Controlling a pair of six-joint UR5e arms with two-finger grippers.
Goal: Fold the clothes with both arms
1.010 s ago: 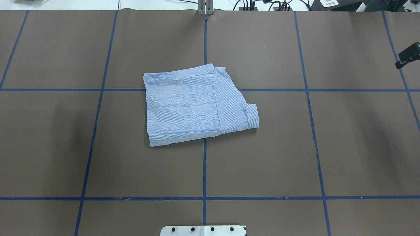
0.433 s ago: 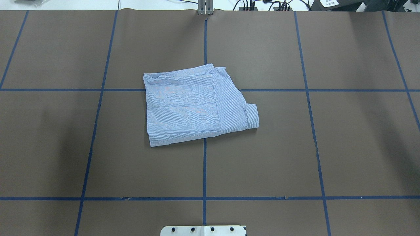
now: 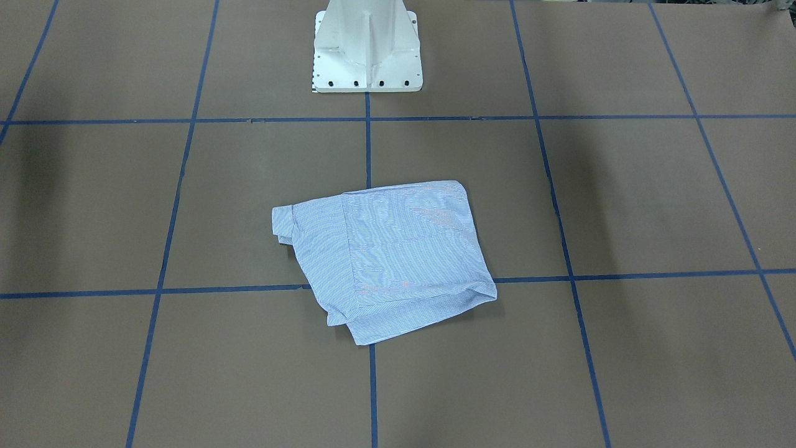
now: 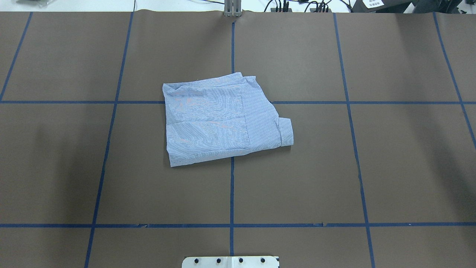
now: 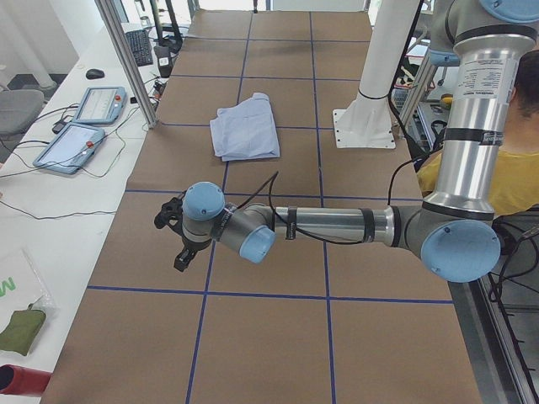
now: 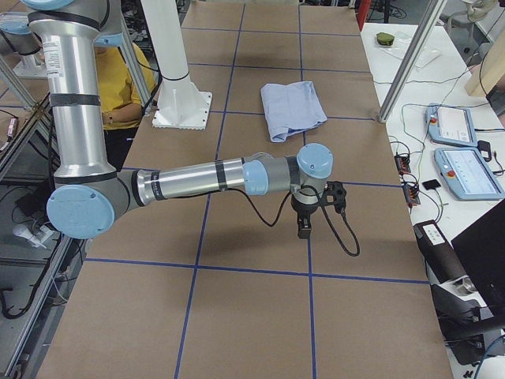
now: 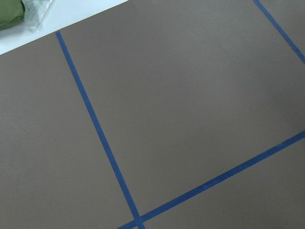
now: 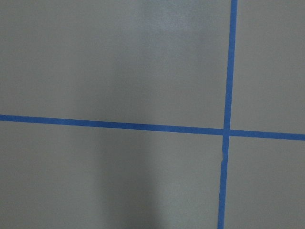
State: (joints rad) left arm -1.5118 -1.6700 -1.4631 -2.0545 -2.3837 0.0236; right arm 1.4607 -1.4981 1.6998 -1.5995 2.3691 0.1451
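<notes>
Shirt [image 4: 219, 119] folded on table [image 4: 334, 167] — left tool [image 5: 180, 263], right tool [image 6: 304, 230] well away

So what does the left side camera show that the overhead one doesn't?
Only the left side view: the robot's left arm reaching out over the table, two tablets on a white side bench, and a person in yellow. Only the overhead view: a dark item with a white label at the far right corner. Both: the folded blue shirt lying on the brown table with blue tape lines.
</notes>
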